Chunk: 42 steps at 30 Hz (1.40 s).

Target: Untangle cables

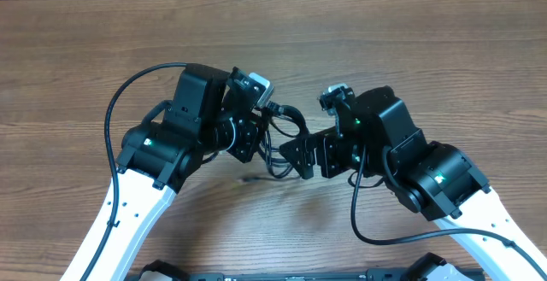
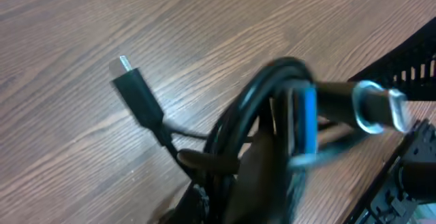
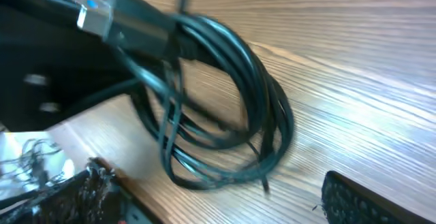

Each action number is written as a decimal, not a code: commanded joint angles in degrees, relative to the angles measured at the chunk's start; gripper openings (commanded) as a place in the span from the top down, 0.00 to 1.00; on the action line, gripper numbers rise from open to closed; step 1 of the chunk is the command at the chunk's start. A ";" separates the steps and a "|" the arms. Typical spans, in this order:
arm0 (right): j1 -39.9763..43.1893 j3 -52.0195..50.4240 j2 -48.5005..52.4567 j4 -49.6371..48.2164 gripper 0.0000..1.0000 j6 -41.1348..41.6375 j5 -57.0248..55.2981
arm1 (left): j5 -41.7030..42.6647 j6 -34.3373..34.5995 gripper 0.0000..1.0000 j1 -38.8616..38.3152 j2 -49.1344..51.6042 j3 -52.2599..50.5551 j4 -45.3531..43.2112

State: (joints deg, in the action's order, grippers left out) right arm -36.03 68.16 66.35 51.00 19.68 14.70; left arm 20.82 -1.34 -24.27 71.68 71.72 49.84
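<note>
1. Left gripper (image 1: 254, 137) is clamped on the cables (image 1: 295, 120), taking the bundle from its left side. In the left wrist view the coil hides its fingers.
2. Left arm (image 1: 149, 149): a white link climbs from the bottom edge to black joints and bends at the elbow. The wrist points right, toward the middle of the table. Its thick lead (image 1: 111, 114) arcs out to the left.
3. Cables lie between the two grippers, mid-table, as a coil of several thin black loops.
   - In the blurred left wrist view the coil sits close to the lens.
   - A small plug (image 2: 136, 96) with a metal tip juts out to the left over the wood.
   - A wider blue plug (image 2: 304, 118) crosses the coil.
   - In the right wrist view the loops hang from the dark mass at the left. I cannot tell whether their low part touches the wood.
4. Right gripper (image 1: 301, 155) stands open. Its fingers (image 3: 368, 207) sit wide apart at the lower corners of the right wrist view with nothing clasped between them. The coil is just ahead of it.
5. Right arm (image 1: 436, 178) mirrors the left. A white link rises from the lower right corner to black joints, and the wrist points left. Its own thick lead loops down below the elbow.
6. Table (image 1: 427, 42): brown wood grain, and it fills every view.
</note>
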 commanded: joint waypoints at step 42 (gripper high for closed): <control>-0.22 0.57 0.07 -3.17 0.25 -0.13 1.53 | 1.77 2.29 0.96 0.24 -14.34 1.29 -3.63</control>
State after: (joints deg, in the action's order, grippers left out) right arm -36.05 68.16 66.41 48.36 19.49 14.22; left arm 21.28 0.08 -24.23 57.98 71.75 46.72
